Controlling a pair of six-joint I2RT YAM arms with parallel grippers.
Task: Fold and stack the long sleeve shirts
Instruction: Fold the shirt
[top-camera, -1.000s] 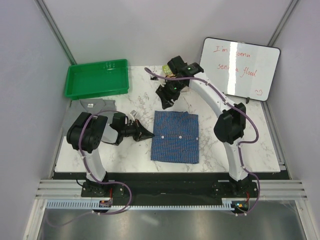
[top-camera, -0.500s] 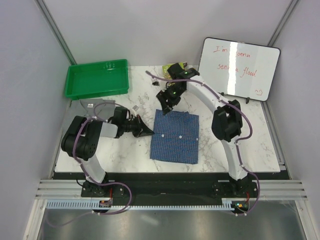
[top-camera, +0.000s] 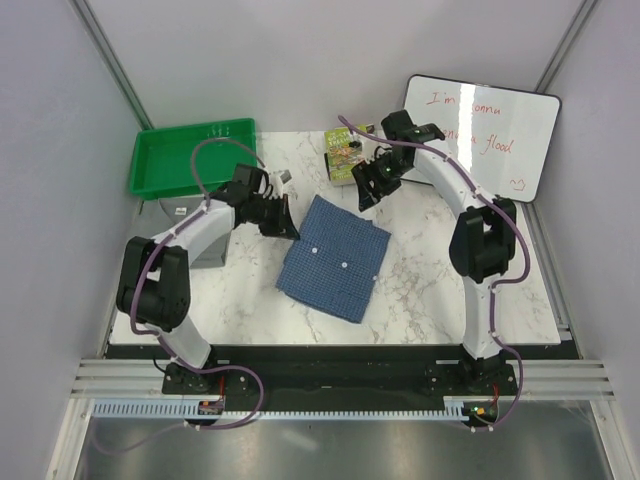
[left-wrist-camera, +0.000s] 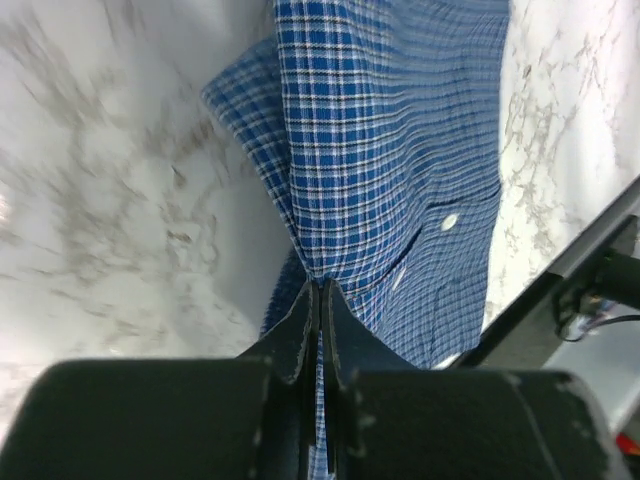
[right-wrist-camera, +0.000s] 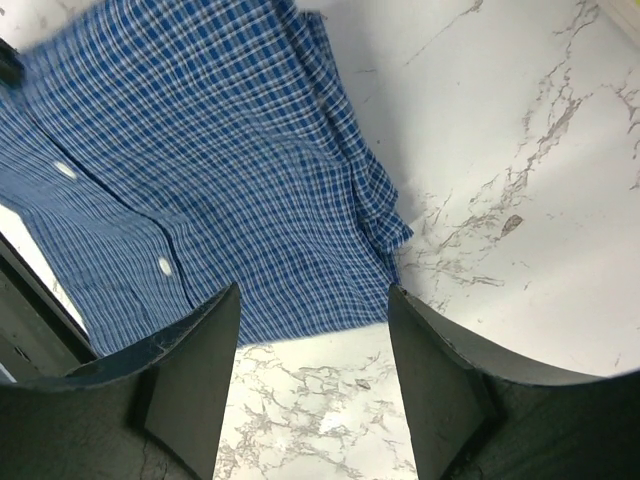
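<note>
The blue checked long sleeve shirt (top-camera: 333, 258) lies folded in a tilted rectangle mid-table, white buttons showing. My left gripper (top-camera: 290, 228) is partway along its left edge, shut on a pinch of the blue cloth (left-wrist-camera: 390, 150); the fabric runs between the closed fingers (left-wrist-camera: 300, 330). My right gripper (top-camera: 368, 190) hovers open behind the shirt's back-right corner, holding nothing. In the right wrist view the shirt (right-wrist-camera: 200, 150) lies below the spread fingertips (right-wrist-camera: 225, 310). The grey long sleeve shirt (top-camera: 180, 209) lies at the left edge, partly hidden under the left arm.
A green plastic tray (top-camera: 190, 157) stands at the back left. A small printed packet (top-camera: 343, 153) sits at the back centre. A whiteboard (top-camera: 480, 138) leans at the back right. Marble table (top-camera: 450, 290) shows bare to the right of the shirt.
My left gripper swung toward the back with the middle of the shirt's left edge in it, turning the blue shirt clockwise. The right gripper drew back and to the right, off the shirt.
</note>
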